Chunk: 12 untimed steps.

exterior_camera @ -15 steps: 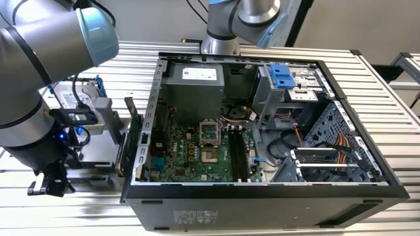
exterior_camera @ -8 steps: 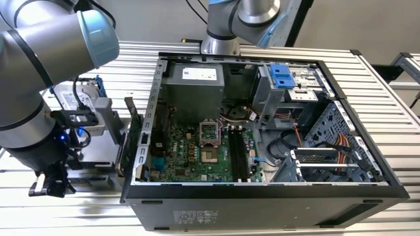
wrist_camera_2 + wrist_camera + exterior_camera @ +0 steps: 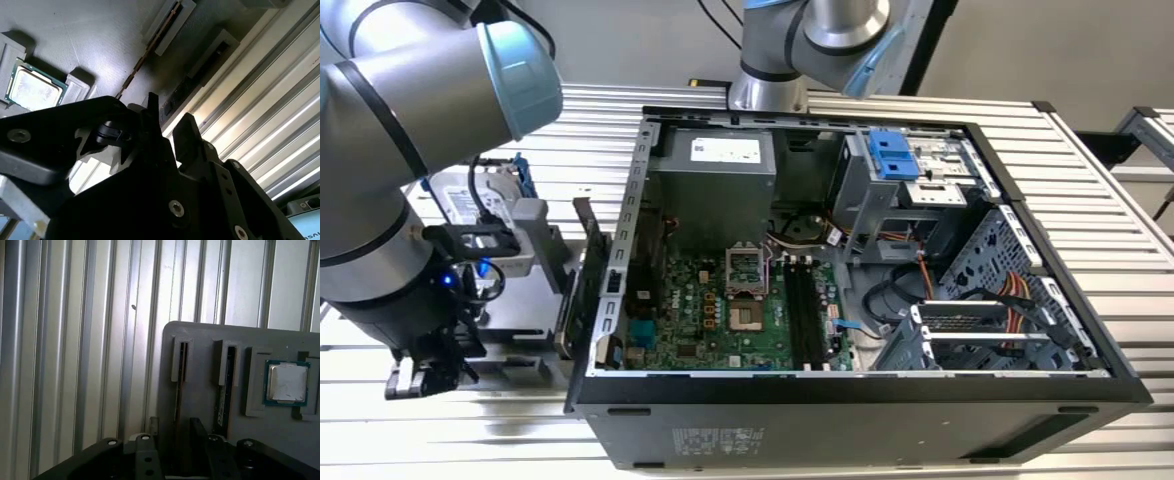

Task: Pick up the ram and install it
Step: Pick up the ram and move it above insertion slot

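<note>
Within a grey tray (image 3: 200,340) slot, the ram (image 3: 178,375) stands edgewise, thin.

Likely robotics lab: slatted aluminium bench (image 3: 1110,232)

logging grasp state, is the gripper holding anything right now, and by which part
Nothing is held: the gripper is open near the ram, which sits in its grey tray.
</note>
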Available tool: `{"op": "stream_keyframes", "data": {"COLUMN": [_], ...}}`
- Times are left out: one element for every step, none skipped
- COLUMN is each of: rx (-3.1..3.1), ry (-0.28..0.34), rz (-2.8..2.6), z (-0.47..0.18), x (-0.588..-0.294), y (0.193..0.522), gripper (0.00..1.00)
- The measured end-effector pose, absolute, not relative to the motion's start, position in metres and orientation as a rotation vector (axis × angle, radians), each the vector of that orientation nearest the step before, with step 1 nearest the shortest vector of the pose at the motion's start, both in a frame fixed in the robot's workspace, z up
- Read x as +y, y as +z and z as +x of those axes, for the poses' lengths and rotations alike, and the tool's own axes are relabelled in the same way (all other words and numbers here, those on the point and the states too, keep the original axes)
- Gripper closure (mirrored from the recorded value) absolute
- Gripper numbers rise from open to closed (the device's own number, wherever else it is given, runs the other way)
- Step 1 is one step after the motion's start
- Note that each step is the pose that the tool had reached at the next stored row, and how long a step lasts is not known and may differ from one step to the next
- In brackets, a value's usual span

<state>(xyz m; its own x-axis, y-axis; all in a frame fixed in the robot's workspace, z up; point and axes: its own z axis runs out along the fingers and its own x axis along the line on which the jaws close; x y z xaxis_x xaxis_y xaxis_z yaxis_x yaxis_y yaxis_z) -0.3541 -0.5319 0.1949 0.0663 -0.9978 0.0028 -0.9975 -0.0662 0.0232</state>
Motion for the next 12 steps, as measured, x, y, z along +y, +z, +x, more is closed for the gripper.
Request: {"op": "stream_keyframes", "data": {"rx": [-2.134,-2.134,-2.134,-2.134,-2.134,-2.134,-2.134,-2.134,-2.134,-2.134,-2.134,-2.134], "ry": [-0.022,-0.022,-0.022,-0.022,-0.022,-0.022,-0.022,-0.022,-0.022,-0.022,-0.021,-0.022], "rz": [2.280,2.280,2.280,2.280,2.280,2.280,2.280,2.280,2.280,2.280,2.280,2.280], "z": [-0.3541,-0.3541,-0.3541,-0.3541,-0.3541,-0.3541,-0.3541,-0.3541,-0.3541,-0.3541,-0.3541,-0.3541], "x": [-0.5319,-0.5320,-0.5320,-0.5320,-0.5320,-0.5321,-0.5321,-0.5321,-0.5322,-0.5322,-0.5322,-0.5323], "y": [0.1948,0.1948,0.1947,0.1947,0.1946,0.1946,0.1945,0.1945,0.1944,0.1944,0.1944,0.1943], "gripper": [1.00,1.00,1.00,1.00,1.00,1.00,1.00,1.00,1.00,1.00,1.00,1.00]}}
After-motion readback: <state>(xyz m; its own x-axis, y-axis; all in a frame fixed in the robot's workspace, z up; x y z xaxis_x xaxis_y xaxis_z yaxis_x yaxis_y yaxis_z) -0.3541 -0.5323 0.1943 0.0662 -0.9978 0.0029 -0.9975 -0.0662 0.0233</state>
